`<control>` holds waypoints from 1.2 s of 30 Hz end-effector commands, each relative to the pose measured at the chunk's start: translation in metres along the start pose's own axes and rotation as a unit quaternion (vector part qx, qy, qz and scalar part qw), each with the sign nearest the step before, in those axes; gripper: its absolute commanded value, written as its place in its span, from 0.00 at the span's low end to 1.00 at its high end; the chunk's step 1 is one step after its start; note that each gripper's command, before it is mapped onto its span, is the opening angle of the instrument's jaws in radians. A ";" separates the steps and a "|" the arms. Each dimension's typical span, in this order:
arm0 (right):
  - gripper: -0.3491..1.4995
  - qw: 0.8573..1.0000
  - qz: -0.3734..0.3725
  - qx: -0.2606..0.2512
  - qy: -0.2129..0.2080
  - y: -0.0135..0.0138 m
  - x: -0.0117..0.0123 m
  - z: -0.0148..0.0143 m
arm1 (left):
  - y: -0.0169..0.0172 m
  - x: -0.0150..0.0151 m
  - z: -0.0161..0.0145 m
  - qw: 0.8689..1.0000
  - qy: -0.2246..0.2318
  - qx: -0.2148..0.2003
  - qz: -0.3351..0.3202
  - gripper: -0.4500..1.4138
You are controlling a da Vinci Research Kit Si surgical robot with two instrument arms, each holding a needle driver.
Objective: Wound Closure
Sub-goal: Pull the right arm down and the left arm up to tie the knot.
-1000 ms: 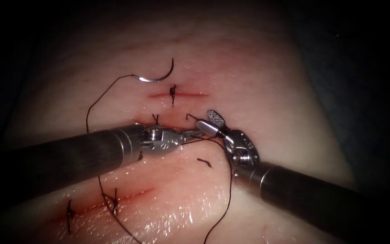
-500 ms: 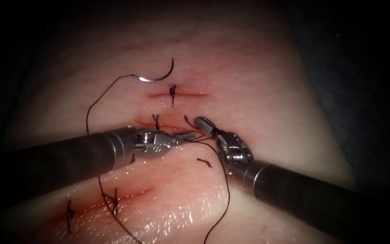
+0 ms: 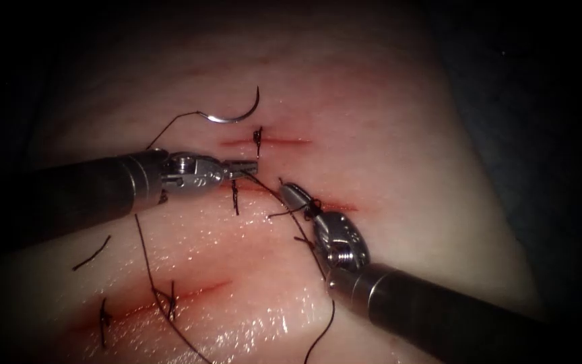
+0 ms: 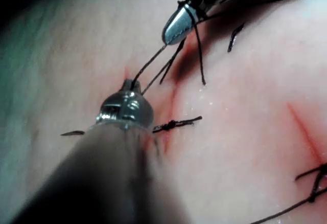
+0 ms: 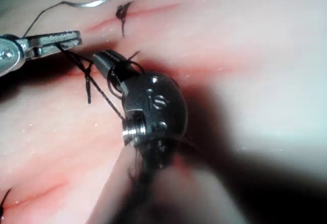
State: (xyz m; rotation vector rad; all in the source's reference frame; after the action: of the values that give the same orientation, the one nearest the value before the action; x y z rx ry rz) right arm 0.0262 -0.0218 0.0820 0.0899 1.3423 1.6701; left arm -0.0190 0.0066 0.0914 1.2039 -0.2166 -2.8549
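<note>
The curved needle (image 3: 234, 116) lies free on the tissue (image 3: 385, 135), above the top cut (image 3: 284, 141), held by neither tool; its thread (image 3: 144, 249) trails down the left. My left tool (image 3: 250, 166) is shut on the thread beside the middle cut's (image 3: 341, 206) left end. My right tool (image 3: 285, 191) is shut on the thread over that cut, with a turn of thread around its jaws. A taut strand joins both tools. In the left wrist view the strand runs from my left tool (image 4: 131, 85) to the right tool (image 4: 175, 28). The right wrist view shows the right tool (image 5: 102, 59) and left tool (image 5: 69, 39).
The top cut carries one stitch (image 3: 258, 138). A stitch (image 3: 235, 195) hangs at the middle cut below my left tool. The lower cut (image 3: 197, 291) has stitches (image 3: 170, 296). Loose cut ends of thread (image 3: 92, 252) lie on the tissue at left. Red fluid tints the cuts.
The right tool's jaws have shut on the thread and drawn down and left. The left tool has moved up and left with its thread, pulling the strand between them taut.
</note>
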 end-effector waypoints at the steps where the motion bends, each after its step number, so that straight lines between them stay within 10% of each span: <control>1: 0.00 1.000 -0.016 0.005 -0.001 0.0000 -0.0013 0.0007 | -0.0013 -0.0004 0.0010 1.000 -0.003 0.000 -0.003 0.00; 15: 0.00 0.997 -0.070 0.029 -0.028 -0.0012 -0.0078 -0.0029 | -0.0112 -0.0027 0.0091 1.000 -0.020 0.010 -0.013 0.00; 36: 0.00 0.995 -0.088 0.016 -0.033 -0.0032 -0.0103 -0.0061 | -0.0218 -0.0052 0.0093 0.994 -0.010 0.111 -0.019 0.00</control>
State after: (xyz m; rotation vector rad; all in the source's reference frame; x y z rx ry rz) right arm 0.0293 -0.0335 0.0816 0.0402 1.2862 1.4870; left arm -0.0212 0.0291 0.0981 1.2248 -0.5288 -2.9444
